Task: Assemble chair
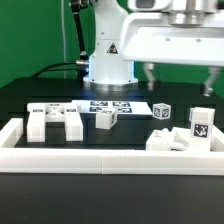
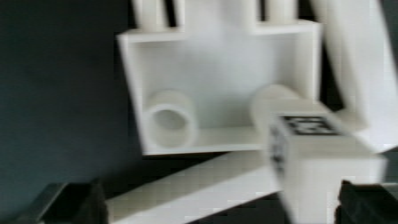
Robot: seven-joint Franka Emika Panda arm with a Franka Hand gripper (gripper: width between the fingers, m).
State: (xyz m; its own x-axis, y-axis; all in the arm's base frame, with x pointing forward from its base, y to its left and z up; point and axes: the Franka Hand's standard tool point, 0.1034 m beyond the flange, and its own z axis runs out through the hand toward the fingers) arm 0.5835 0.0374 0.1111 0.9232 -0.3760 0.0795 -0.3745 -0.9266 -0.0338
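The chair is in loose white parts. In the exterior view a wide slotted piece (image 1: 55,121) lies at the left, a small tagged block (image 1: 107,118) and a tagged cube (image 1: 162,110) lie in the middle, and a tagged post (image 1: 200,126) stands on a corner of a flat piece (image 1: 168,141) at the right. My gripper (image 1: 179,82) hangs open above that right group. In the wrist view the flat slab (image 2: 222,70) with a round peg (image 2: 169,121) lies below, and the tagged post (image 2: 313,150) reaches between my spread fingertips (image 2: 71,205). The gripper (image 2: 224,206) holds nothing.
The marker board (image 1: 112,104) lies flat behind the parts. The low white border frame (image 1: 100,157) runs along the front and up both sides, and shows as a slanted bar in the wrist view (image 2: 187,190). The robot base (image 1: 105,60) stands at the back.
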